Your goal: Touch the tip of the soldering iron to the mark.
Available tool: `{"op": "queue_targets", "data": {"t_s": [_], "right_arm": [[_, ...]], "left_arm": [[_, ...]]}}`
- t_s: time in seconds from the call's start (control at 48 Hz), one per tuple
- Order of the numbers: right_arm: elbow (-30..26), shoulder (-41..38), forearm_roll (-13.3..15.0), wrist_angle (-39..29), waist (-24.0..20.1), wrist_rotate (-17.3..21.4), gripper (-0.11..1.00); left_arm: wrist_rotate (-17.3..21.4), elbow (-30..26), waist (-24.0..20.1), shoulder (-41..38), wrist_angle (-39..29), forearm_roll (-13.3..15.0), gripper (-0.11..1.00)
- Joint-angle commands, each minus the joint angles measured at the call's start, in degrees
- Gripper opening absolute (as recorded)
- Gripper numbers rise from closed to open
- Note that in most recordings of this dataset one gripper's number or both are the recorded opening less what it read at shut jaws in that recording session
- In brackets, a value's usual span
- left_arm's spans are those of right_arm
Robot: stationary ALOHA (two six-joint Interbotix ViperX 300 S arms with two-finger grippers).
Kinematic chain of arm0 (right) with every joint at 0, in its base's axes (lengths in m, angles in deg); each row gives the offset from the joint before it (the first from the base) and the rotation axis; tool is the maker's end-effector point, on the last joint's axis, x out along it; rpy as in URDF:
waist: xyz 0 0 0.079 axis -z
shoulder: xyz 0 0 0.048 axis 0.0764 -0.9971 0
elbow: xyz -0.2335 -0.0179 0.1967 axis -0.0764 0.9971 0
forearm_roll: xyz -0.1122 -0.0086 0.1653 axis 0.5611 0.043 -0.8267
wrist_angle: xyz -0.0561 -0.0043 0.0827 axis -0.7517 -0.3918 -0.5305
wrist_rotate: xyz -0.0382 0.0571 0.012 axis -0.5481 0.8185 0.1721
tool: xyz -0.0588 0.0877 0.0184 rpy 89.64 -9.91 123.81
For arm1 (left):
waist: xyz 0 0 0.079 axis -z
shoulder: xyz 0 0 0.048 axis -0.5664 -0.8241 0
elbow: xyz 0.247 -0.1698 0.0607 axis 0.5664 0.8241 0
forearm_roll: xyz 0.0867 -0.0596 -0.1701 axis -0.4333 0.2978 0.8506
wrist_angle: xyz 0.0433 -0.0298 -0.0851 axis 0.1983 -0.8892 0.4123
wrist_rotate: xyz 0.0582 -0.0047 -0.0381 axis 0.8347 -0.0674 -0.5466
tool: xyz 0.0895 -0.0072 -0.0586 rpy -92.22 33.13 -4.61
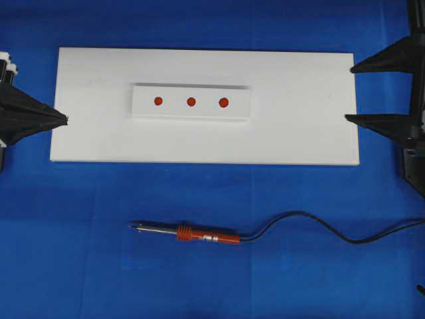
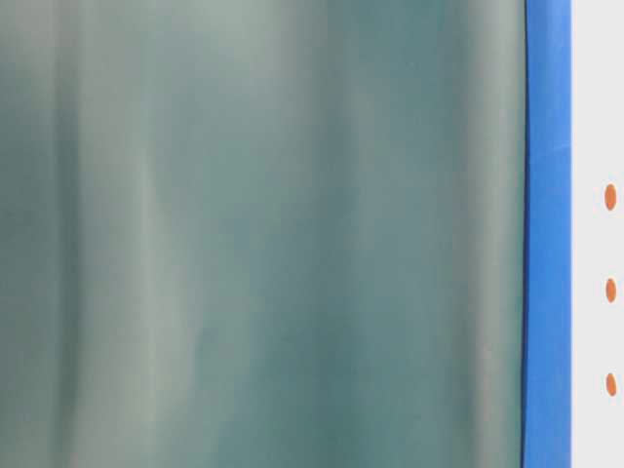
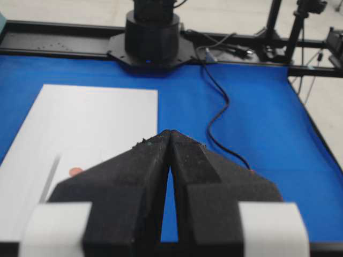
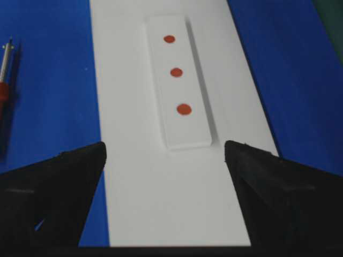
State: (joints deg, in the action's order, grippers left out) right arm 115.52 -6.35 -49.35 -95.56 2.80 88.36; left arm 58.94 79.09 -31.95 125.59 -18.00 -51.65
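From overhead, the left hand sits at the left short edge of a white board with its fingers pressed together into one point, empty, while the right hand is moving at the opposite short edge with its fingers spread wide, one by the far corner and one lower down, nothing between them. Between the two hands, nearer the left one, a white block lies on the board carrying a row of three red dots, and the mark is the middle one. The soldering iron lies flat on the blue surface well apart from both hands, on the near side of the board, its tip pointing toward the left hand's side and its black cord snaking off toward the right hand's side. The table-level view is mostly a blurred grey-green haze; only a strip of blue and the three dots show at its right edge, the mark in the middle. The left wrist view shows the left hand closed tip to tip over the blue surface, the board ahead to its left and one red dot peeking beside its finger. The right wrist view shows the right hand open over the board, the block straight ahead between its fingers, the mark beyond the nearest dot, and the soldering iron far off to its left.
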Motion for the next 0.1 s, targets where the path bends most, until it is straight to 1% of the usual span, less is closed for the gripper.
{"op": "queue_targets", "data": {"t_s": [0.0,0.083], "right_arm": [[1.5,2.6,-0.2,0.9,0.2,0.0,0.84],[3.1,4.7,-0.4,1.0,0.2,0.0,0.84]], "left_arm": [[-0.1,-0.6,0.2,-0.2,0.5,-0.1,0.0],[-0.1,-0.6,0.4,-0.2,0.6,-0.2,0.0]]}}
